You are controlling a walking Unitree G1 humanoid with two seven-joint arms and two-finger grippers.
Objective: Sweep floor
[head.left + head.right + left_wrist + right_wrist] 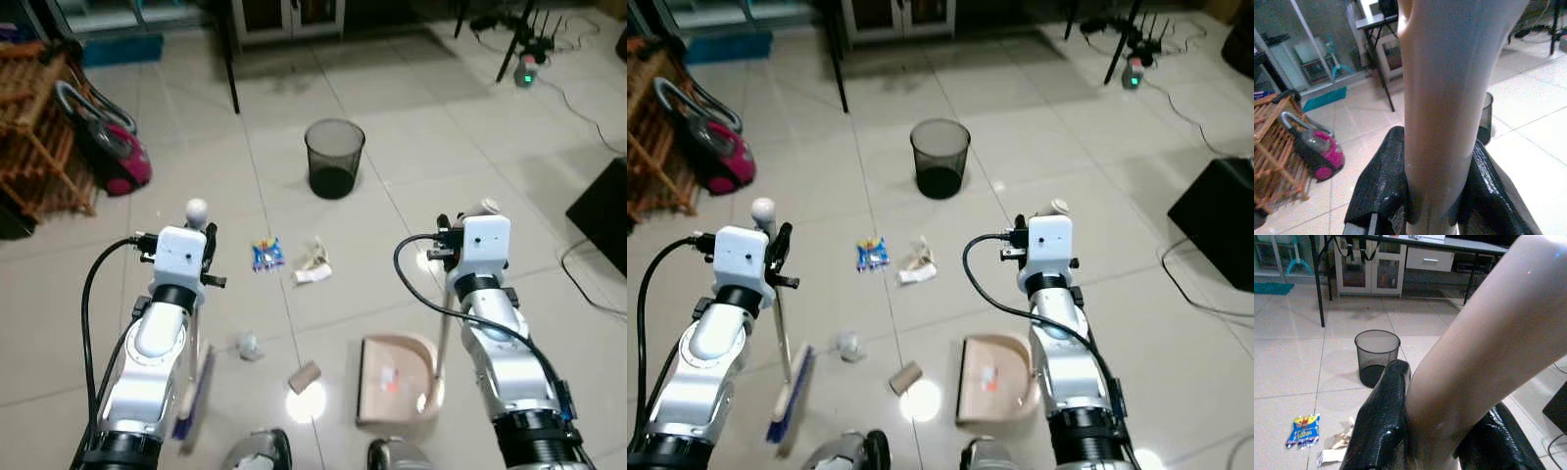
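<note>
Left gripper (1432, 196) fingers clamped on the broom handle (781, 313), pale shaft upright between the two black fingers (1378, 186). Broom head (790, 394) with blue bristles rests on the tile floor (411, 127) beside the left arm. Right gripper (1444, 440) fingers clamped on the dustpan handle (1488, 357); the beige dustpan (392, 387) sits on the floor just left of the right arm, something small and reddish inside it.

Litter on the tiles between the arms: blue snack wrapper (265, 255), crumpled white paper (313, 264) just beside it, small crumpled scrap (249, 345) near the broom, cardboard roll (305, 375) between broom and dustpan. Black mesh wastebasket (334, 157) stands farther ahead, well apart from the litter. Pink vacuum cleaner (113, 147) and wooden rack (34, 127) on the left; black box (602, 211) and cables (578, 98) on the right.
</note>
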